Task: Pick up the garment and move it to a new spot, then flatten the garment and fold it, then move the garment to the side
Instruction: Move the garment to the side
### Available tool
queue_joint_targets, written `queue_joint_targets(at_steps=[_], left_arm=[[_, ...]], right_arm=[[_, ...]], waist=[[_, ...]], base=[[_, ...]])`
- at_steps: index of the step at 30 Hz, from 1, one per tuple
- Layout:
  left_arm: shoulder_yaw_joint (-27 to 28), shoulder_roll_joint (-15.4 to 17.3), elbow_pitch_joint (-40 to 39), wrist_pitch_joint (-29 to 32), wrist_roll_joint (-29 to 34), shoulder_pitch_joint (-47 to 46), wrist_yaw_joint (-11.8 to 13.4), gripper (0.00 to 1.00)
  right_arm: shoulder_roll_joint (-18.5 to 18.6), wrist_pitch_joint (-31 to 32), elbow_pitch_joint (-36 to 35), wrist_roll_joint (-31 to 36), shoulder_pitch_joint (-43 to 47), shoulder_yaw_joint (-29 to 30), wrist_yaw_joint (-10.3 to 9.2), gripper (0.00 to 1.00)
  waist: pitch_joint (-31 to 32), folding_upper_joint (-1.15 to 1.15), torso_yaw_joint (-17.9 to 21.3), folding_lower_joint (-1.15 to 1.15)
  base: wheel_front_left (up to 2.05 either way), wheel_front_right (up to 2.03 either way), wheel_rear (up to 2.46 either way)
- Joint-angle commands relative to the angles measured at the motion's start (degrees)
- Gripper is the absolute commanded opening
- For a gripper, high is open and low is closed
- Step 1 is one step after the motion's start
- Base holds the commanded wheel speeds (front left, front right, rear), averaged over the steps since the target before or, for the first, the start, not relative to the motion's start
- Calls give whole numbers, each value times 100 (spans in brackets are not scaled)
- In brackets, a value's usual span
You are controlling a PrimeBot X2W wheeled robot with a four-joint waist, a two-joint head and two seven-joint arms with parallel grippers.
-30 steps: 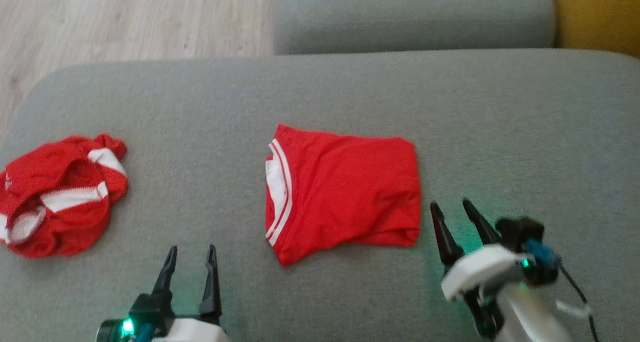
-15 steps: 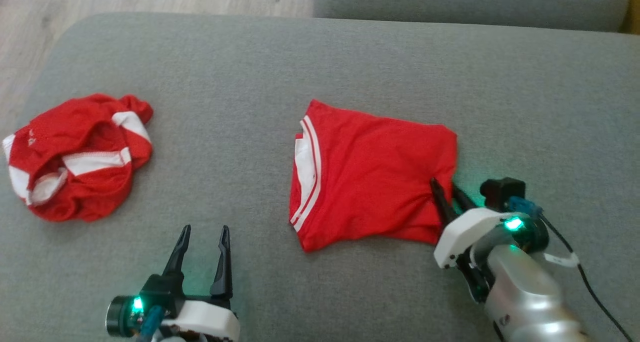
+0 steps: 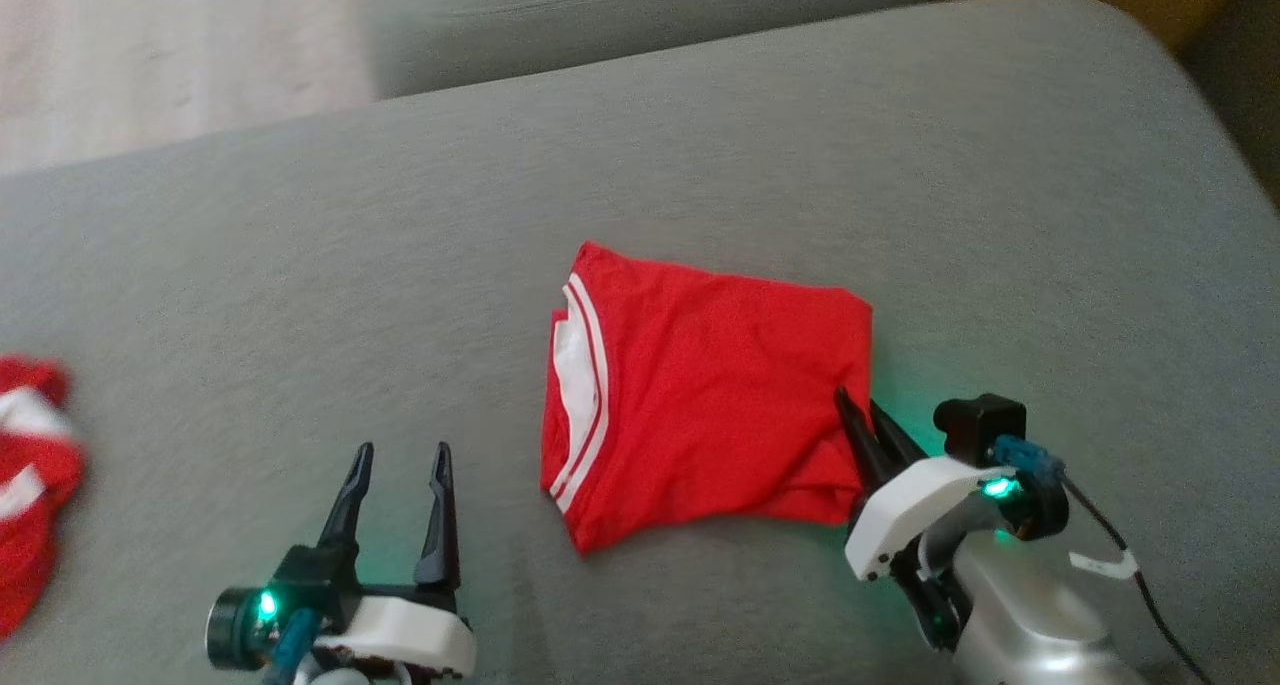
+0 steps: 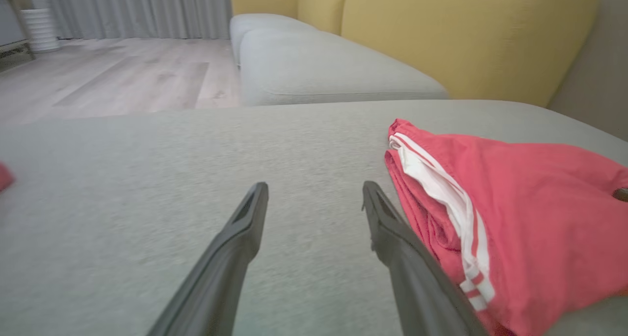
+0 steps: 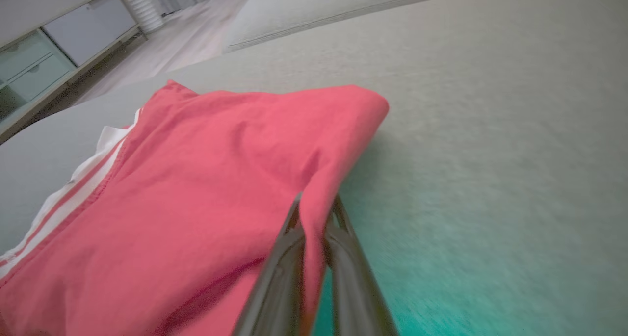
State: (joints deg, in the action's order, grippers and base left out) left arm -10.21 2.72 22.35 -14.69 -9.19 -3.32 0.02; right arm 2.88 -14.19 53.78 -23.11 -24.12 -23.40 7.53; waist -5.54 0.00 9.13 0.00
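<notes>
- The folded red fabric garment with white stripes [image 3: 700, 405] lies on the grey sofa cushion [image 3: 700, 165], its long axis running left to right.
- Right hand [image 3: 858, 402], pinched closed on its right edge, has the cloth stretching leftward from it.
- Left hand [image 3: 402, 452] is wide open and empty, near the striped end.

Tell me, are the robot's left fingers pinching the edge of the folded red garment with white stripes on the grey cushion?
No: the right fingers pinch the edge of the folded red garment with white stripes on the grey cushion; the right wrist view shows it.
</notes>
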Motion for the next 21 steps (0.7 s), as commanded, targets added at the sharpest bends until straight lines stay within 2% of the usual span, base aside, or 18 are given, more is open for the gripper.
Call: queue_joint_targets(at_steps=[1, 8, 15, 21], left_arm=[[112, 16, -168, -31, -51, -226, 41, 100], [51, 16, -184, -31, -76, -254, 31, 100], [45, 16, -173, -31, -85, -262, 26, 100], [-7, 16, -160, -31, -76, -294, 25, 100]], right_arm=[[0, -80, -250, 50, -5, -81, -4, 0], [0, -80, -645, 62, 242, -93, -4, 0], [0, -80, -829, 82, 293, -65, -4, 0], [0, -81, -909, 201, 151, 21, -4, 0]], waist=[[92, 0, 860, 0], [86, 0, 1556, 0], [34, 0, 1888, 0], [-27, 0, 1953, 0]], base=[[0, 0, 0], [0, 0, 0], [0, 0, 0], [0, 0, 0]])
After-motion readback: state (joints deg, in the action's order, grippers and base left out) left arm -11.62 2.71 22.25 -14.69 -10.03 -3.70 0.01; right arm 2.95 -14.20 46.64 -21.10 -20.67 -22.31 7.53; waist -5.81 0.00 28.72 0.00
